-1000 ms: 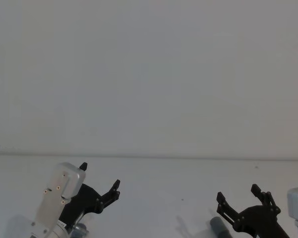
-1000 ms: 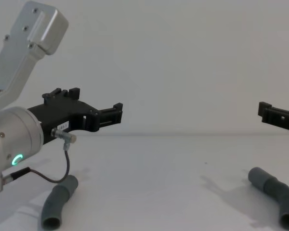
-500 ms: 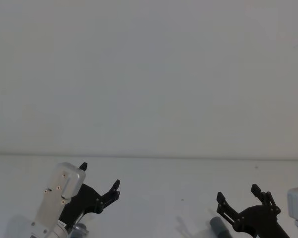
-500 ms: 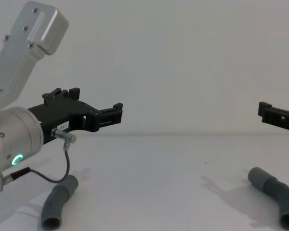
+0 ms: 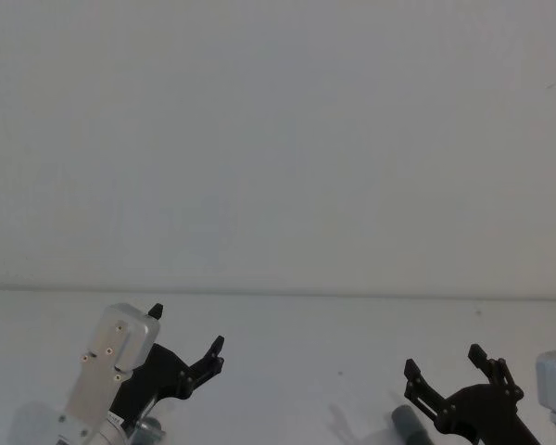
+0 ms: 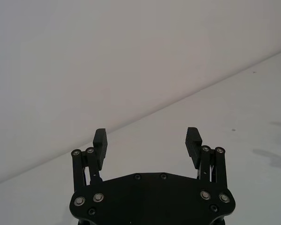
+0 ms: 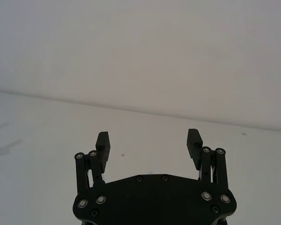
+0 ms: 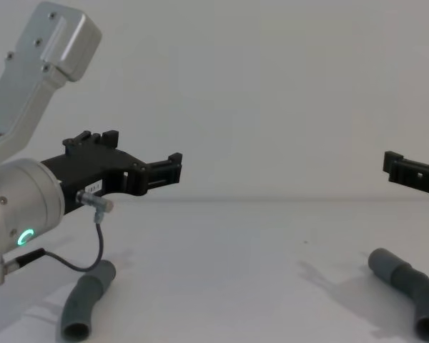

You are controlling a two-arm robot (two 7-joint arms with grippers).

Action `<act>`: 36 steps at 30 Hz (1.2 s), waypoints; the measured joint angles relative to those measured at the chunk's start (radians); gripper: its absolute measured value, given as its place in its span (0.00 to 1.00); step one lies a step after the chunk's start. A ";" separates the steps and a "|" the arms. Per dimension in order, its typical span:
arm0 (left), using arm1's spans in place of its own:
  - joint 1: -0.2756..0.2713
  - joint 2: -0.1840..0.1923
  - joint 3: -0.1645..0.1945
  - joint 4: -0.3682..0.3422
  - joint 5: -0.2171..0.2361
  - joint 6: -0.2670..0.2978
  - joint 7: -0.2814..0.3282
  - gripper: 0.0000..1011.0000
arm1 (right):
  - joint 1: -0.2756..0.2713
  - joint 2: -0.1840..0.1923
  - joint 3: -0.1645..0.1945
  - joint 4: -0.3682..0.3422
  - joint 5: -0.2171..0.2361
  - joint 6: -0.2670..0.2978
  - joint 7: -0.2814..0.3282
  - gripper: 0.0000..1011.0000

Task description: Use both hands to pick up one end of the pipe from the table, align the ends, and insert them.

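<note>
Two dark grey bent pipe pieces lie on the white table point(image 8: 229, 250). One pipe piece point(image 8: 87, 299) rests at the near left, below my left gripper point(image 8: 139, 158). The other pipe piece point(image 8: 411, 289) lies at the near right, under my right gripper point(image 8: 395, 166); its end point(image 5: 410, 426) also peeks out beside the right gripper point(image 5: 442, 362) in the head view. Both grippers hover above the table, apart from the pipe pieces. The left gripper point(image 6: 147, 140) is open and holds nothing. The right gripper point(image 7: 148, 142) is open and holds nothing too.
A pale grey wall point(image 8: 272, 93) stands behind the table. A thin black cable point(image 8: 93, 250) loops from the left wrist down toward the left pipe piece. Bare table lies between the two pipe pieces.
</note>
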 joint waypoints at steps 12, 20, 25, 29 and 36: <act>0.000 0.000 0.000 0.000 0.000 0.000 0.000 0.99 | 0.000 0.000 0.000 0.000 0.000 0.000 0.000 0.99; 0.000 0.000 0.000 0.000 0.000 0.000 0.000 0.99 | 0.000 0.000 0.000 0.000 0.000 0.000 0.000 0.99; 0.000 0.000 0.000 0.000 0.000 0.000 0.000 0.99 | 0.000 0.000 0.000 0.000 0.000 0.000 0.000 0.99; 0.000 0.000 0.000 0.000 0.000 0.000 0.000 0.99 | 0.000 0.000 0.000 0.000 0.000 0.000 0.000 0.99; 0.000 0.000 0.000 0.000 0.000 0.000 0.000 0.99 | 0.000 0.000 0.000 0.000 0.000 0.000 0.000 0.99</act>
